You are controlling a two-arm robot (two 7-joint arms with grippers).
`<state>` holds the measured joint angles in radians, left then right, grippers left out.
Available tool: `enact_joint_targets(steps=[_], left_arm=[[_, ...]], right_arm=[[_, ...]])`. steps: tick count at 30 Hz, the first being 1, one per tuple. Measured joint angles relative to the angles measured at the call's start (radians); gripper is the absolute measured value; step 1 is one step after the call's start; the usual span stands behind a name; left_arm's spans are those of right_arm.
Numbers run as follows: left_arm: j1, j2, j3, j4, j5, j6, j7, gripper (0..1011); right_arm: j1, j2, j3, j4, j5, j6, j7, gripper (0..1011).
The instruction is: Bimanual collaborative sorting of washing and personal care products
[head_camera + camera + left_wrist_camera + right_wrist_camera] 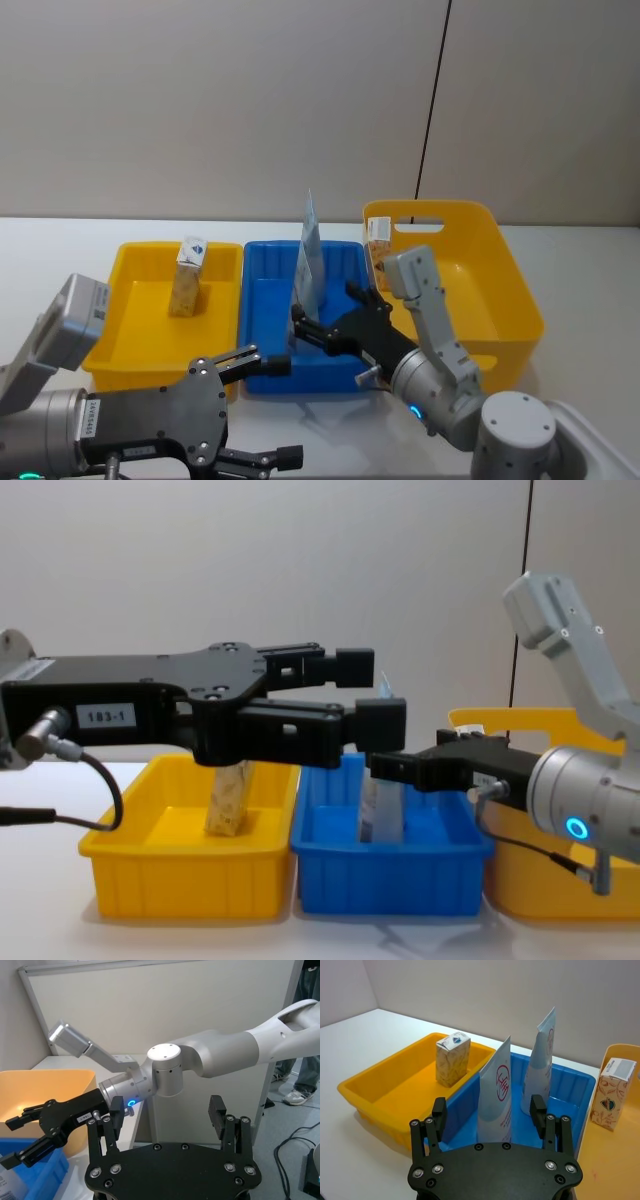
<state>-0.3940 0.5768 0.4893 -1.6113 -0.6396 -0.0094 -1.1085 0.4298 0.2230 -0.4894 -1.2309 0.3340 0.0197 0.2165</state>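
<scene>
Two pale blue-white pouches [308, 255] stand upright in the blue tray [262, 300]. My right gripper [322, 308] hovers open over that tray's front edge. In the right wrist view the nearer pouch [496, 1095] stands just beyond the spread fingers [438, 1115], and the farther pouch [540, 1067] is behind it. A small cream carton [188, 275] stands in the left yellow tray [135, 320]. Another small carton [378, 245] leans at the left wall of the deep yellow bin [500, 290]. My left gripper [278, 408] is open and empty, held in front of the trays.
The three containers sit side by side on a white table [50, 250] against a grey wall. In the chest view my left gripper [370, 692] reaches across above the yellow tray [180, 875], close to the right gripper [400, 765]. A black seam runs down the wall behind the bin.
</scene>
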Motion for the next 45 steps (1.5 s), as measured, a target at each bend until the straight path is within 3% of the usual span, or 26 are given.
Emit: enact_joint_targets(steps=[19,32,45], left_arm=[[0.0,0.0,0.0,0.0,0.0,0.0,0.0,1001],[0.0,0.0,0.0,0.0,0.0,0.0,0.0,1001],[0.0,0.0,0.0,0.0,0.0,0.0,0.0,1001]], right_arm=[[0.099,-0.065,-0.008,0.171,-0.031,-0.046,0.035,1004],[0.135,-0.092,-0.006,0.234,-0.046,-0.064,0.047,1003],[0.147,-0.103,0.005,0.256,-0.057,-0.071,0.046,683]])
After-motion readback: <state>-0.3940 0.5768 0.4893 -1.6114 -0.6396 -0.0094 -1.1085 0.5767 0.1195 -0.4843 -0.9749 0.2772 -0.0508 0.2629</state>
